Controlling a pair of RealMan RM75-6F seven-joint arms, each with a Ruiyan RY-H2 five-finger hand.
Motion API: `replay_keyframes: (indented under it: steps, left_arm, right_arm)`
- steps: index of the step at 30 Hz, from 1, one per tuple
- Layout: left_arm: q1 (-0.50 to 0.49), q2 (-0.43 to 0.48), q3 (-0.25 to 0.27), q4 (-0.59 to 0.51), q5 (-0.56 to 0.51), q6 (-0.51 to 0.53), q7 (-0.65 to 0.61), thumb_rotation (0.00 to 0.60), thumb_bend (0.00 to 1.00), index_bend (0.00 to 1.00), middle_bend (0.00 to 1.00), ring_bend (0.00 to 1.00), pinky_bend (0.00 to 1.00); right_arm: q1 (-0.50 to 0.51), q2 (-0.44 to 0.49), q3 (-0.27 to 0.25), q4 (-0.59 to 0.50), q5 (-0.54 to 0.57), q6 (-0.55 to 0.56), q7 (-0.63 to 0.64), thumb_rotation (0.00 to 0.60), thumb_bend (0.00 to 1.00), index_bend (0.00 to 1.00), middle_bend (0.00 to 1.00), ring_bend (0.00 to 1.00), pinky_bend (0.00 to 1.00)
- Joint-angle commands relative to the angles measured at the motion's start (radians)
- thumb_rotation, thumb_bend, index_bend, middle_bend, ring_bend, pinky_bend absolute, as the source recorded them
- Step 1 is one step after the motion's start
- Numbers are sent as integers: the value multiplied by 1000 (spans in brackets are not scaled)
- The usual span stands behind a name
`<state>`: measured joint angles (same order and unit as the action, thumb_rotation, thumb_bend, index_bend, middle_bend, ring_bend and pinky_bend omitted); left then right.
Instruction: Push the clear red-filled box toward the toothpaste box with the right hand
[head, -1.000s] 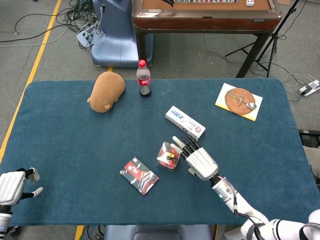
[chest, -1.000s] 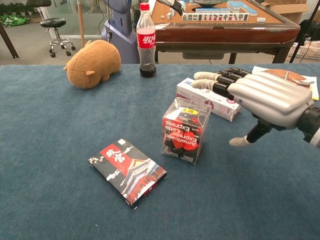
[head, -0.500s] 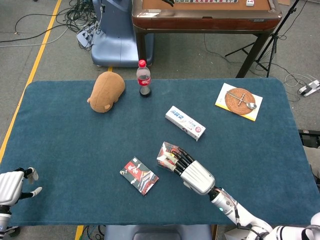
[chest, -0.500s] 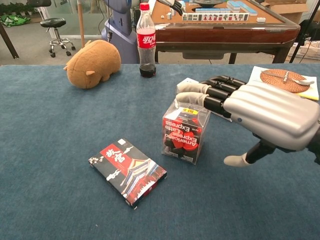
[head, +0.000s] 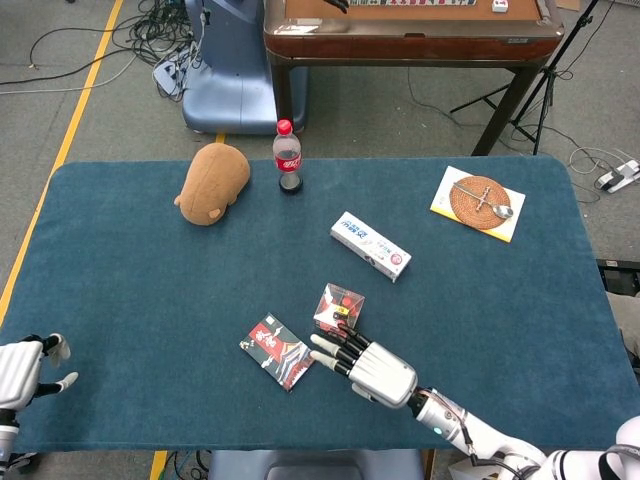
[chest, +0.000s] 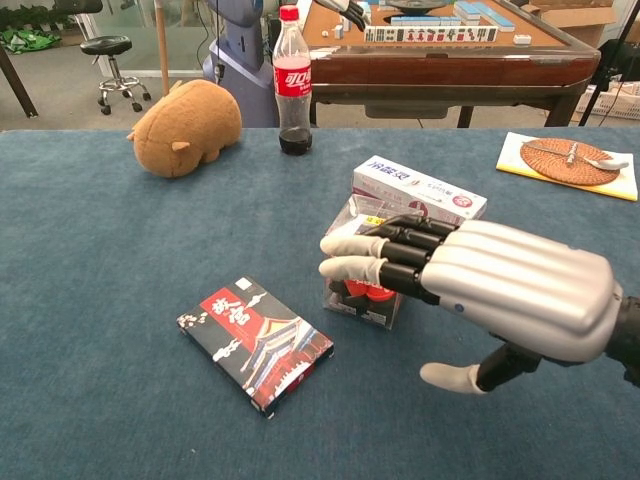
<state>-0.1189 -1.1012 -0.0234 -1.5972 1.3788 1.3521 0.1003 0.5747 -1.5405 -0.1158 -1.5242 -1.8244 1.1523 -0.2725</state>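
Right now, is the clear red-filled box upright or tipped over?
Upright. The clear red-filled box stands on its base on the table, just beyond the right hand's fingers.

The right hand (chest: 480, 285) sits in front of the clear red-filled box (chest: 365, 297) in the chest view, covering most of it, so whether the fingers (chest: 352, 257) actually touch the box can't be told. That same hand's wrist runs off the right edge there. In the head view the left hand (head: 22, 367) is cut off by the left edge, fingers only partly showing. The toothpaste box (head: 370, 245) print is too small to read from the head camera.
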Motion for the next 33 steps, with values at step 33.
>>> replay_keyframes:
  steps: [33]
  left_arm:
    - [0, 3, -12, 12, -36, -17, -5, 600, 23, 583, 623, 480, 575]
  right_arm:
    - [56, -101, 24, 106, 140, -210, 43, 600, 884, 0, 18, 0, 84]
